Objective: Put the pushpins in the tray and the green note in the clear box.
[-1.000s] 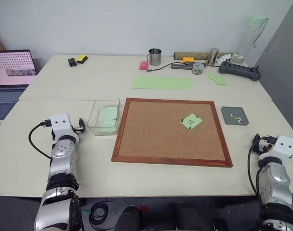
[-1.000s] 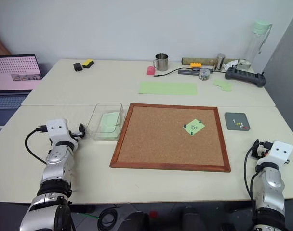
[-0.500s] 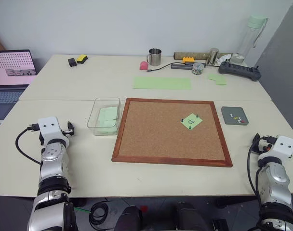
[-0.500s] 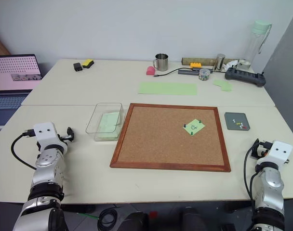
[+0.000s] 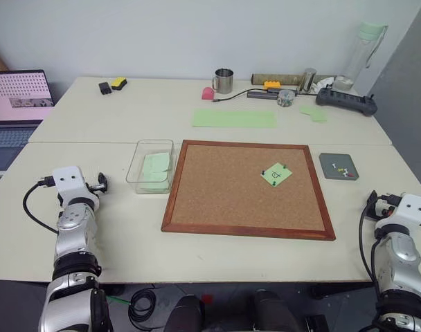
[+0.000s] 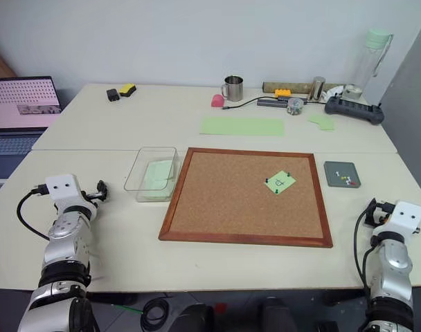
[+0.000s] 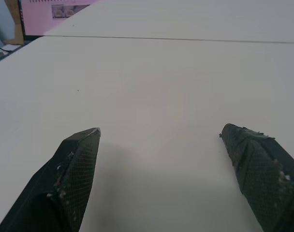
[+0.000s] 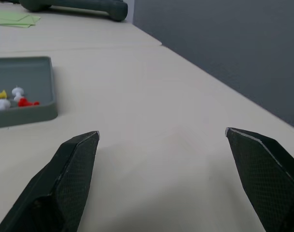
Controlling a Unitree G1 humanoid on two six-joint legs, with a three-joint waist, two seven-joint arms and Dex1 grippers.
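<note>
- Green note, a small light green square sticky paper with a dark handwritten mark in its middle, lies on the wood-framed brown cork board, toward the board's far right part
- Tiny dark-headed pushpins stand at the note's corners, pinning it to the cork
- Small flat dark grey tray with a low rim sits on the cream table just right of the board; it holds a few small pins, white, yellow and red in the right wrist view
- Transparent plastic clear box sits just left of the board, with pale green paper inside
- Left gripper hovers low over bare table left of the box, fingers wide apart, holding nothing
- Right gripper hovers near the table's right edge, nearer than the tray, fingers spread wide and empty
</note>
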